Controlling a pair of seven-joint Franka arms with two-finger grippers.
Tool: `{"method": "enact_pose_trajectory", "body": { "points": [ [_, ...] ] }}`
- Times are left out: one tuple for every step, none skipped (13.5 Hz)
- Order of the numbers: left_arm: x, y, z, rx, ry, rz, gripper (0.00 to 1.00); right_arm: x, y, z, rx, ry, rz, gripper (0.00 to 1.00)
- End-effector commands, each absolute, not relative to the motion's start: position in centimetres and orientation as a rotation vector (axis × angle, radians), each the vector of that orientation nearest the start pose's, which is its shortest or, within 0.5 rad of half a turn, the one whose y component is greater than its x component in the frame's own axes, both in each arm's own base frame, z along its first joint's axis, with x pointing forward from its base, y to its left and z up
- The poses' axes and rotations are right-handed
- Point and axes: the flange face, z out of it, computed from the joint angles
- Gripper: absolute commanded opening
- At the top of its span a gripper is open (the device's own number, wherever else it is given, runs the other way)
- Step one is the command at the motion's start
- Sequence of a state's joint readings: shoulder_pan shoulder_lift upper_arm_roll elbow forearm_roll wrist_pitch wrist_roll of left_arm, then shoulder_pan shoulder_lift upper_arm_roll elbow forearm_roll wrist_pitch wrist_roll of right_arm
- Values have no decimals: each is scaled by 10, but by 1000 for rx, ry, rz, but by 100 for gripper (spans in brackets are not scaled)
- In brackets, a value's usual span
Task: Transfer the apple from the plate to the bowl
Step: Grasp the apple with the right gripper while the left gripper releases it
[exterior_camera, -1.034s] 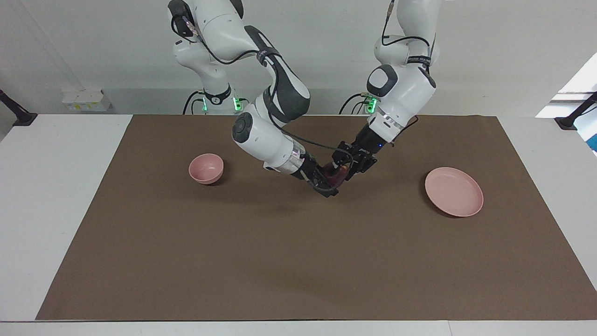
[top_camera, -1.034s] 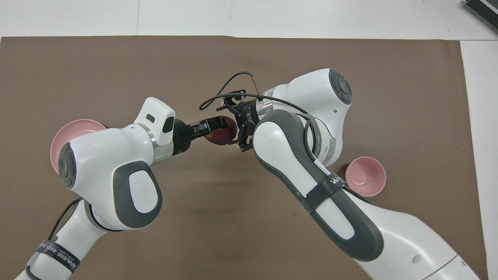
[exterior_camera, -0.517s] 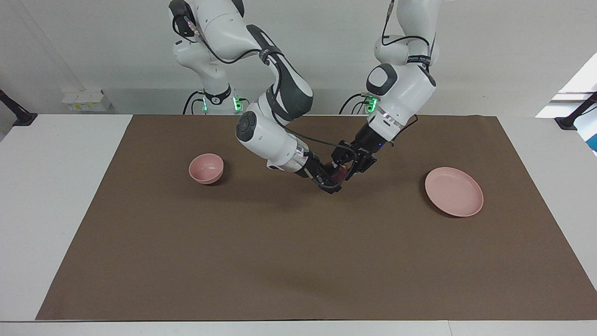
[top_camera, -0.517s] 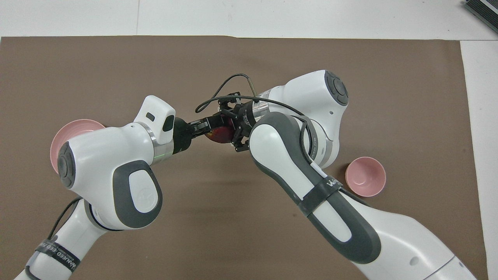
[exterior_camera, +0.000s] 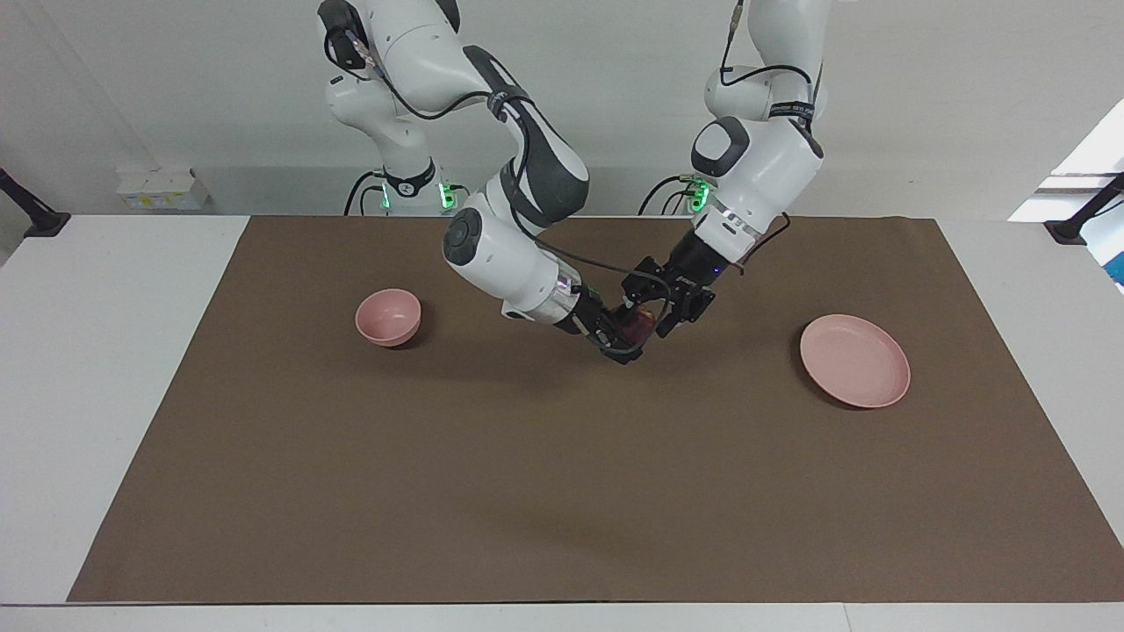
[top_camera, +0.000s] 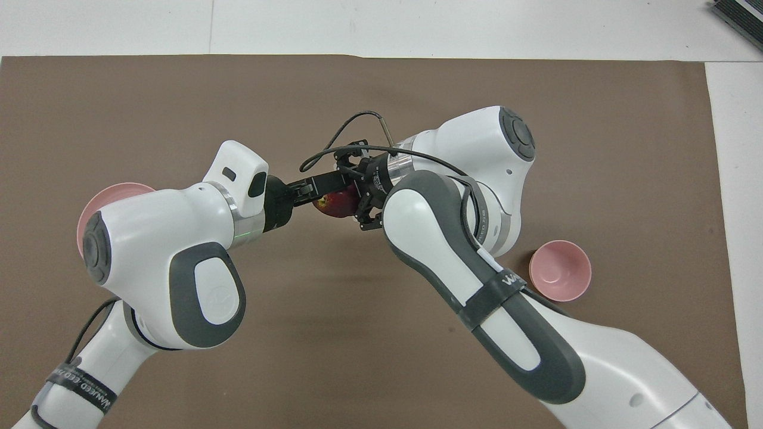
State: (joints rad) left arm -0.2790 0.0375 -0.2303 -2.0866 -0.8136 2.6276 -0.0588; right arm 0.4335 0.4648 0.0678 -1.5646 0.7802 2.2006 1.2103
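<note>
Facing view: apple midair over mat between plate and bowl, both grippers on it; we cannot tell which grip bears it. Risk: early release, apple drops.

You're looking at a matt brown paper-like sheet over a smooth white table. The pink plate and bowl look like matt plastic. The apple has glossy skin. Arm shells are glossy white plastic.
</note>
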Motion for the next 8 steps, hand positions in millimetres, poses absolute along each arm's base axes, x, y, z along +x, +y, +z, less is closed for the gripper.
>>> {"method": "enact_pose_trajectory", "body": {
  "points": [
    [532,-241,468,2505,161,327,100,610,348,406,-2117,1310,541,19],
    [533,-230,471,2559,112,307,100,609,344,405,-2131,1288,532,19],
    [538,-212,477,2608,84,294,100,608,332,401,-2148,1268,519,19],
    [540,-201,481,2648,51,265,100,608,323,402,-2160,1243,505,19],
    [543,-191,485,2688,21,241,100,607,317,405,-2190,1204,503,19],
    [547,-181,490,2735,-12,233,100,608,306,408,-2236,1152,495,19],
    [551,-176,494,2784,-59,234,100,610,292,414,-2305,1088,452,19],
    [555,-169,499,2826,-99,239,100,610,282,422,-2379,1025,397,18]
  ]
}}
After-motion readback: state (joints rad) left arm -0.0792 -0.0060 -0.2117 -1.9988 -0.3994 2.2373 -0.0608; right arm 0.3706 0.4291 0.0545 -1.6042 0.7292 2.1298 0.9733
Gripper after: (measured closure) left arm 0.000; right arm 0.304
